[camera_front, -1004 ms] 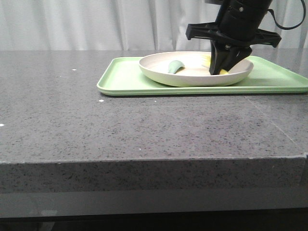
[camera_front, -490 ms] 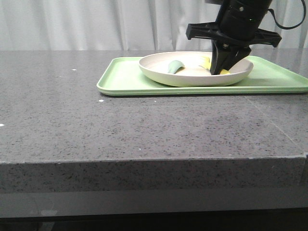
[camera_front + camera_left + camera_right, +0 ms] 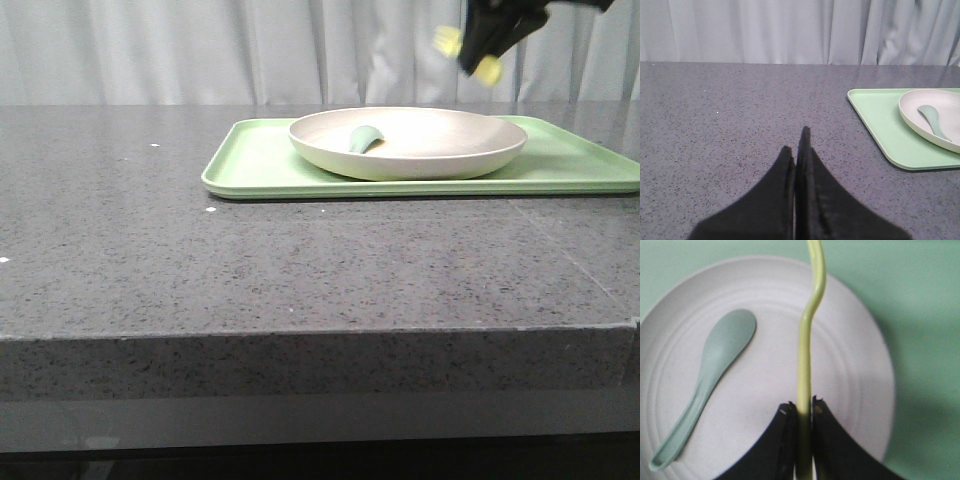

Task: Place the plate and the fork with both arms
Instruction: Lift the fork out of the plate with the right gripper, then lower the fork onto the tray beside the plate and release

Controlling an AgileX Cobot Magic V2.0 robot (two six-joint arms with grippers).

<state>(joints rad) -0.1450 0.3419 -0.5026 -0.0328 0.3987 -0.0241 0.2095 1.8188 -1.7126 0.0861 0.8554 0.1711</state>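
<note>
Overhead, the right gripper point(image 3: 801, 440) pinches the slim pale-yellow plastic fork point(image 3: 807, 340), its handle lengthwise above the round off-white plate point(image 3: 855, 355).

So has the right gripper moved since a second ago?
Yes. The right gripper has risen. Earlier its fingers reached down into the plate; now it is well above the rim, near the top of the front view, shut on the fork.

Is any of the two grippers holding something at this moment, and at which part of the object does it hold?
The right gripper holds the fork by its slim handle, lifted above the plate. The left gripper is shut on nothing.
</note>
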